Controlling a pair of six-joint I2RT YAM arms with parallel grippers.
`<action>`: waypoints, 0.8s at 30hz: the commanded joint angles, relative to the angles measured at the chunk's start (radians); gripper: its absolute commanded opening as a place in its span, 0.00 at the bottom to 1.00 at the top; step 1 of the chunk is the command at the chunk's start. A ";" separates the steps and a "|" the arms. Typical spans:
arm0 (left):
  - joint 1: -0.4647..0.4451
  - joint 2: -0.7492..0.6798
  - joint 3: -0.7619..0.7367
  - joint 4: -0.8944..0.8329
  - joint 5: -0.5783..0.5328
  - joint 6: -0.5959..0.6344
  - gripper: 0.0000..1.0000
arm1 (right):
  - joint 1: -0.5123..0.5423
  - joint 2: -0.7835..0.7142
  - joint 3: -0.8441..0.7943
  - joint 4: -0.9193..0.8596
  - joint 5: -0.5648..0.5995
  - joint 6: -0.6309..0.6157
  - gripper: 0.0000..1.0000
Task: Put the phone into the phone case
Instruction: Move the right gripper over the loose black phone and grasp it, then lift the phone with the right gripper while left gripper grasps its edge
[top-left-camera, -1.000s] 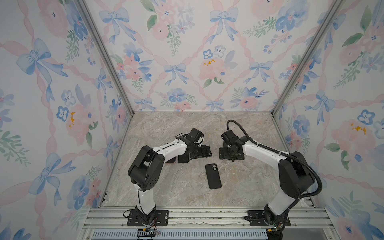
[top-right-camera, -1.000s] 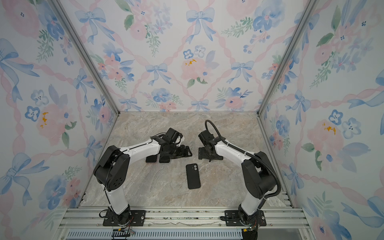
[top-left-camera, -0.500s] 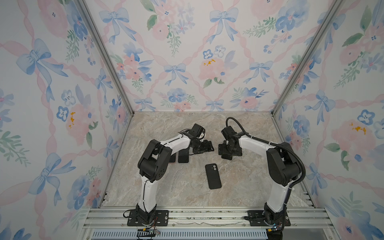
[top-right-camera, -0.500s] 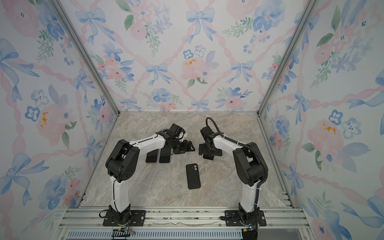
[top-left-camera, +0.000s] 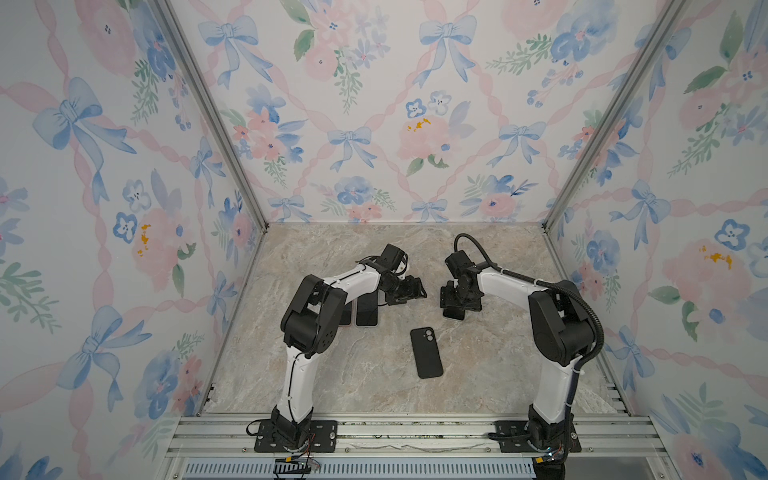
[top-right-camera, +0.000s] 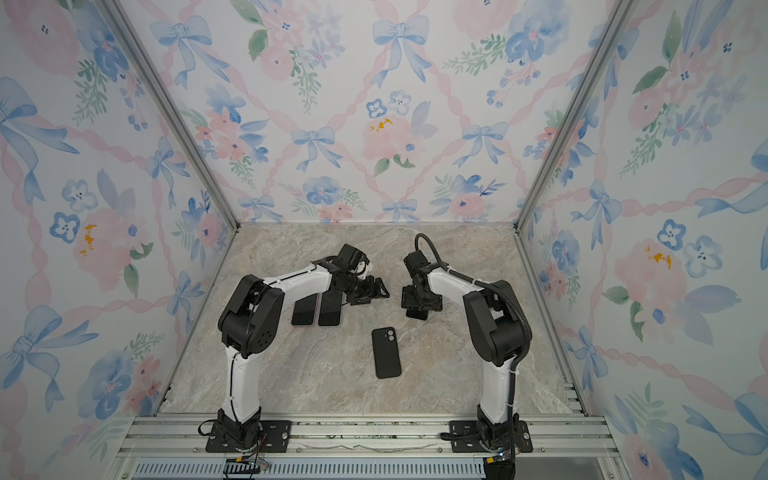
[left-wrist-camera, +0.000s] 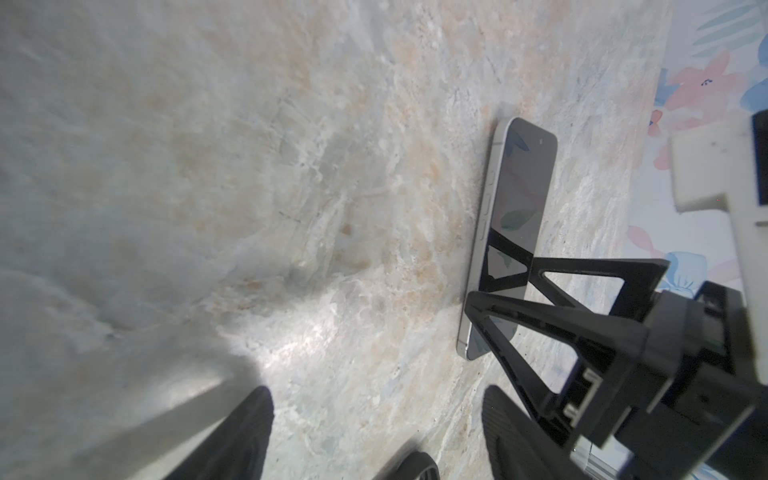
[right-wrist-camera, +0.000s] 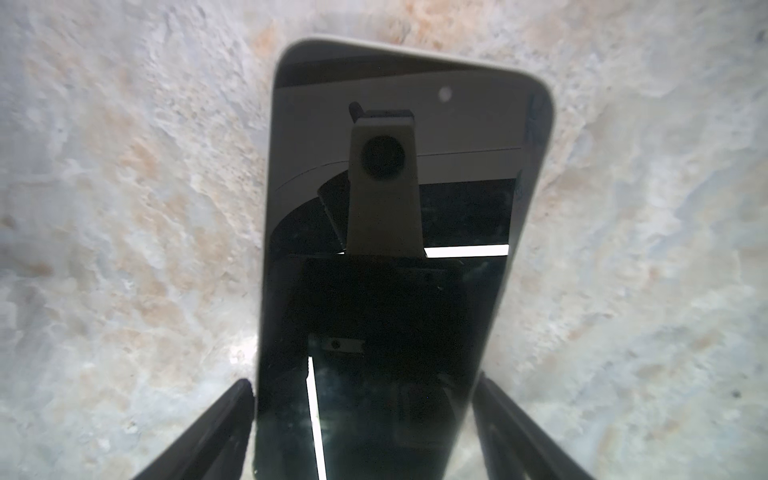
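A phone (right-wrist-camera: 390, 266) with a pale frame lies screen up on the marble table. My right gripper (right-wrist-camera: 363, 382) straddles its lower end, one finger against each long edge. In the left wrist view the same phone (left-wrist-camera: 515, 195) lies flat with those fingers (left-wrist-camera: 490, 307) straddling it. In both top views the right gripper (top-left-camera: 456, 305) (top-right-camera: 417, 305) covers most of it. The black phone case (top-left-camera: 426, 352) (top-right-camera: 386, 352) lies back up, camera holes showing, in the middle nearer the front. My left gripper (left-wrist-camera: 378, 415) (top-left-camera: 409, 289) is open and empty, just left of the right one.
Two other dark phones (top-left-camera: 366, 311) (top-left-camera: 345, 319) lie side by side under my left forearm, one partly hidden. Floral walls close the table on three sides. An aluminium rail (top-left-camera: 395, 432) with both arm bases runs along the front.
Both arms have drawn their elbows inward. The left gripper moved back. The right gripper shifted slightly back and its jaws narrowed onto the phone.
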 joint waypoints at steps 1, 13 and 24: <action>0.013 0.028 0.027 -0.006 0.033 -0.011 0.80 | -0.013 0.049 0.004 0.020 -0.036 -0.010 0.79; 0.041 0.063 0.057 -0.006 0.082 -0.011 0.77 | -0.018 0.081 0.021 0.021 -0.126 -0.105 0.66; 0.040 0.162 0.164 -0.005 0.140 -0.018 0.74 | -0.030 0.079 0.021 0.007 -0.158 -0.156 0.55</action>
